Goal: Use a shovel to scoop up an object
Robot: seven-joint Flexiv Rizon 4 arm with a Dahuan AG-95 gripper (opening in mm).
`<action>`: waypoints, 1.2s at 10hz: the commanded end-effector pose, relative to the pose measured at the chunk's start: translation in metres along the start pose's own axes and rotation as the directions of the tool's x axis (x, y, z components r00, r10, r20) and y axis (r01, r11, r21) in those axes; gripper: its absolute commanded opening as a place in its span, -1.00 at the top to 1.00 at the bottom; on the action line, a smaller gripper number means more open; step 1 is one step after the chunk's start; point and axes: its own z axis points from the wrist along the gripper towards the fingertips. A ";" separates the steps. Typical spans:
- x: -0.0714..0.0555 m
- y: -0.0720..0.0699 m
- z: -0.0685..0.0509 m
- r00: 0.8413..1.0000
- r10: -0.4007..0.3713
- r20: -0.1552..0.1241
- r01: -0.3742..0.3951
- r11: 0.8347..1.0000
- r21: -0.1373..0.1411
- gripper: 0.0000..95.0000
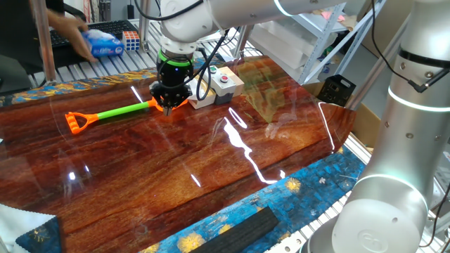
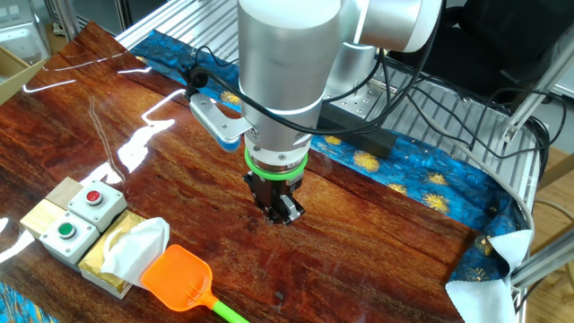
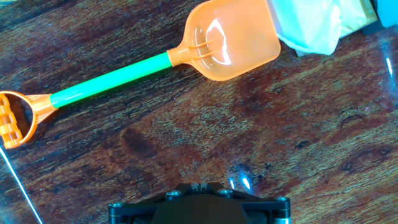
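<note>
While the gripper (image 2: 282,208) is held above the bare table (image 2: 377,233), nothing is gripped; its jaws are closed. The shovel (image 3: 143,65) is laid flat on the wood, blade beside the box (image 2: 115,257), whose white tissue (image 2: 134,244) is touched by the blade edge. A grey button box (image 2: 76,215) is positioned just beside the box.

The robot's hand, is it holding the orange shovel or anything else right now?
No, nothing is held. The gripper hangs above the bare wood, apart from the shovel, which lies flat on the table.
</note>
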 end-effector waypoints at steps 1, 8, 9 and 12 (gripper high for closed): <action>0.000 0.000 0.000 1.000 -0.001 0.001 0.001 1.000 -0.001 1.00; 0.003 0.000 0.003 1.000 -0.031 -0.001 0.031 1.000 -0.002 1.00; 0.006 0.000 0.004 0.999 -0.040 0.005 0.040 0.999 -0.006 1.00; 0.008 0.000 0.004 0.999 -0.031 0.006 0.031 0.999 -0.010 1.00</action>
